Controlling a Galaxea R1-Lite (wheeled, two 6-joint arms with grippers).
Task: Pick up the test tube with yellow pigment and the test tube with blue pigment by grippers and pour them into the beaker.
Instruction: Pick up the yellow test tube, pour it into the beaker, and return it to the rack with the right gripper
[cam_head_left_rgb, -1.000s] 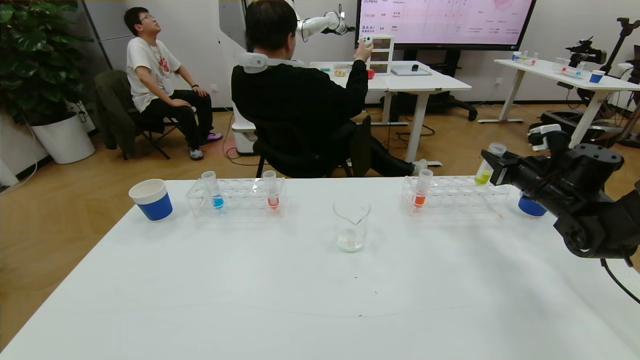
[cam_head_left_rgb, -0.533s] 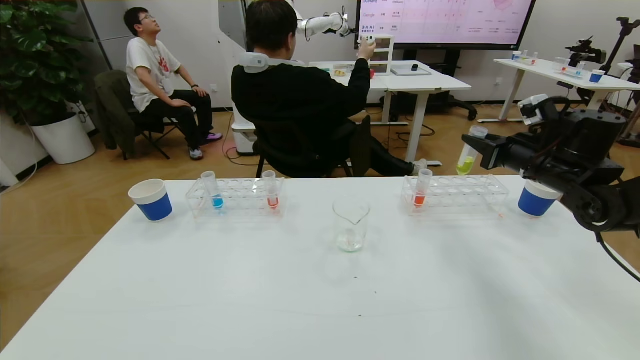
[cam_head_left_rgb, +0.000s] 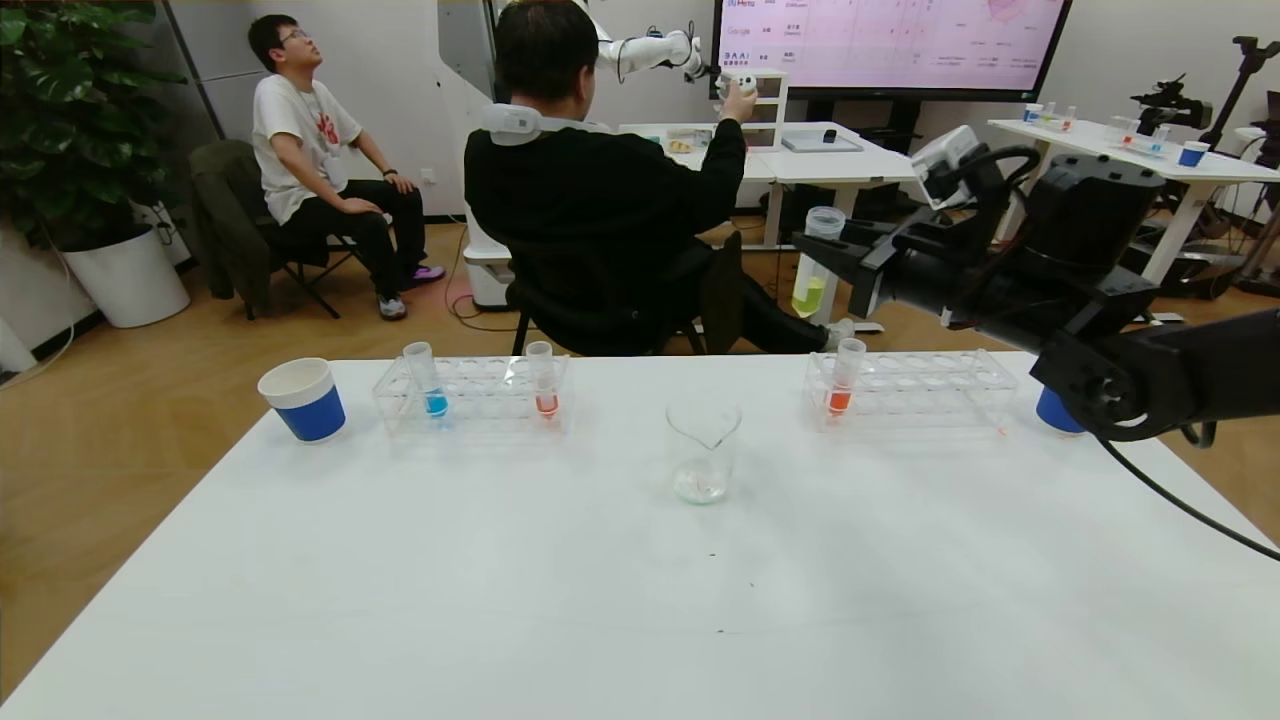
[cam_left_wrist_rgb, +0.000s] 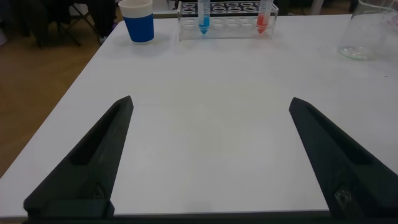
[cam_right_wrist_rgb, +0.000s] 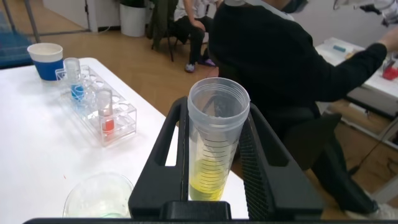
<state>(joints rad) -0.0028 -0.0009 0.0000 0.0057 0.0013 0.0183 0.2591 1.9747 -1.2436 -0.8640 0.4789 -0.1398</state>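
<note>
The right tool (cam_head_left_rgb: 838, 262) is clamped on the test tube with yellow pigment (cam_head_left_rgb: 815, 263), its two black ribbed fingers (cam_right_wrist_rgb: 258, 162) pressing either side of the tube's clear graduated wall; it holds the tube upright in the air beyond the table's far edge, right of the middle, with the open mouth up and the yellow-green liquid settled in the lower part. The left tool (cam_left_wrist_rgb: 211, 158) hovers low over the near left part of the table (cam_head_left_rgb: 600, 600), its dark wedge-shaped fingers (cam_left_wrist_rgb: 93, 168) spread wide apart with nothing between them. On the smooth white table, the beaker (cam_head_left_rgb: 703, 450) stands near the middle of the far edge: clear glass, round, with a pouring lip, and a faint pale residue at its bottom. Along the far edge to its right a clear plastic rack (cam_head_left_rgb: 915, 388) holds one tube of orange-red liquid (cam_head_left_rgb: 842, 377). Towards the far left corner a second clear rack (cam_head_left_rgb: 470, 393) carries the test tube with blue pigment (cam_head_left_rgb: 427, 380), slim and upright with cyan liquid at its tip, and another orange-red tube (cam_head_left_rgb: 543, 380). A blue-and-white paper cup (cam_head_left_rgb: 303, 399) sits at the far left corner, and another cup (cam_head_left_rgb: 1055, 411) shows partly behind the right arm at the far right.
</note>
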